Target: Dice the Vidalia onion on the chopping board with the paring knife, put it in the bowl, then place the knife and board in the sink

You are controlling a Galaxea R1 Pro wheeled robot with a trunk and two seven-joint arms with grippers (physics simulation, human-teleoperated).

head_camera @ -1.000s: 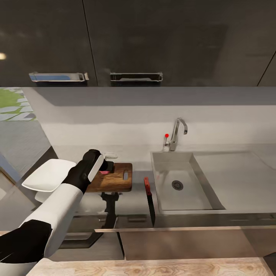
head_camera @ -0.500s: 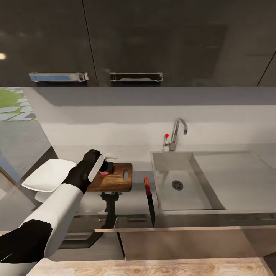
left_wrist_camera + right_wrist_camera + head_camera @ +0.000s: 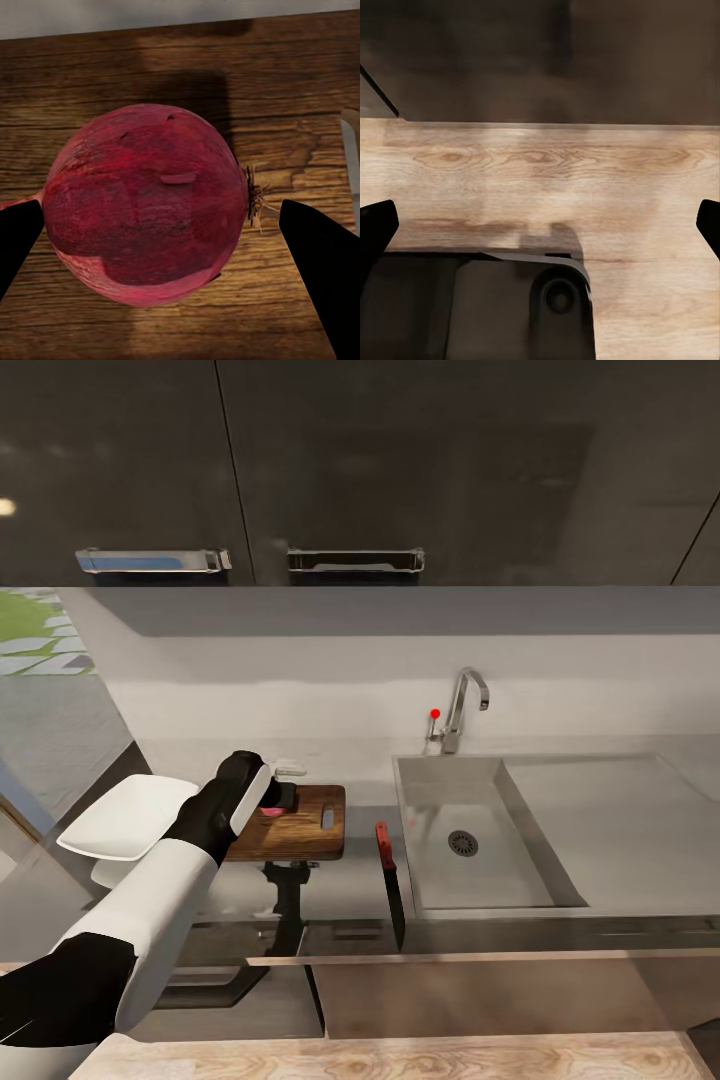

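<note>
The pinkish-red Vidalia onion (image 3: 146, 202) rests whole on the brown chopping board (image 3: 305, 827), left of the sink (image 3: 480, 800). My left gripper (image 3: 161, 217) hangs over it, open, one finger at the onion's side and the other a small gap away. In the head view the left gripper (image 3: 280, 797) covers most of the onion (image 3: 271, 811). The red-handled paring knife (image 3: 388, 872) lies on the countertop (image 3: 340, 890) between board and sink. The white bowl (image 3: 125, 815) stands left of the board. My right gripper (image 3: 540, 217) is open and holds nothing.
A chrome tap (image 3: 465, 705) with a red knob (image 3: 435, 713) stands behind the basin. Dark wall cupboards (image 3: 350, 470) hang above. In the right wrist view the gripper faces a pale wooden floor (image 3: 585, 172) and a dark part of my base (image 3: 510, 307).
</note>
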